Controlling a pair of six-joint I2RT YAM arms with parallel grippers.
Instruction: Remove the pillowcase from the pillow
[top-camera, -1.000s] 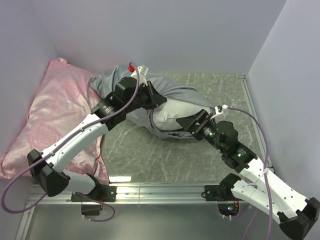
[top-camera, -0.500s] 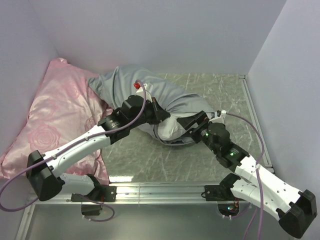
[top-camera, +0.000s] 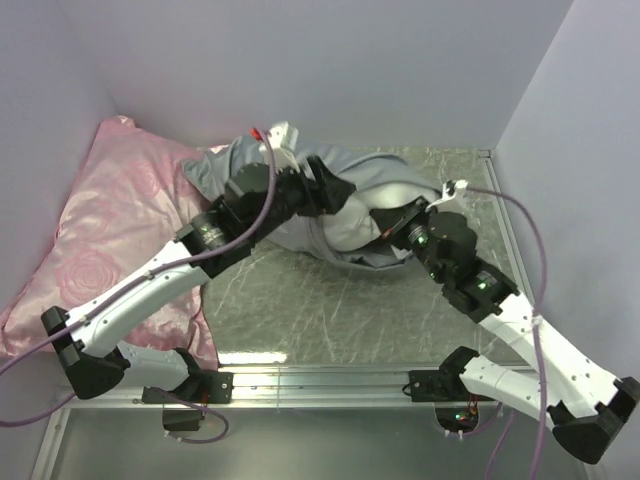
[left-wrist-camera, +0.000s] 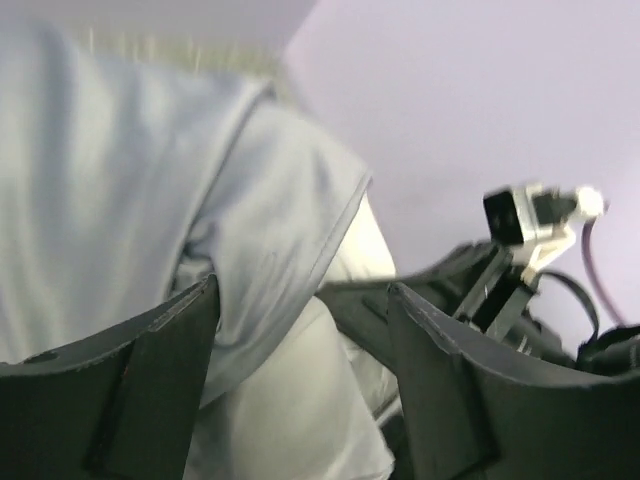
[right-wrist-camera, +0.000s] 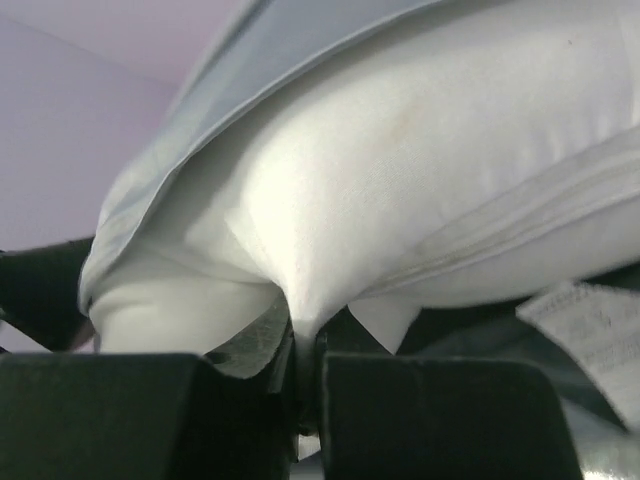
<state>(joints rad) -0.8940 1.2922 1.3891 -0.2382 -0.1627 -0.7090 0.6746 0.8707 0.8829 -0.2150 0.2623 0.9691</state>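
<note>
The silver-grey pillowcase (top-camera: 375, 172) lies bunched at the back of the table, still round the far part of the white pillow (top-camera: 350, 228), whose near end sticks out. My left gripper (top-camera: 338, 192) hovers open over the sleeve's edge; in the left wrist view its fingers (left-wrist-camera: 130, 385) straddle the pillowcase (left-wrist-camera: 130, 170) and the bare pillow (left-wrist-camera: 290, 410) without gripping either. My right gripper (top-camera: 383, 226) is shut on a pinch of pillow (right-wrist-camera: 420, 150) fabric near the seam, as the right gripper (right-wrist-camera: 305, 345) shows in its own view, with the pillowcase (right-wrist-camera: 190, 140) rim above.
A large pink rose-patterned pillow (top-camera: 110, 235) fills the left side against the wall. Lilac walls close in the back and both sides. Marbled table top (top-camera: 320, 310) shows in front of the bundle. A white label (right-wrist-camera: 590, 320) hangs by the seam.
My left gripper has let go of the pillowcase, opened and moved back. My right gripper has reached in and closed on the pillow's white fabric.
</note>
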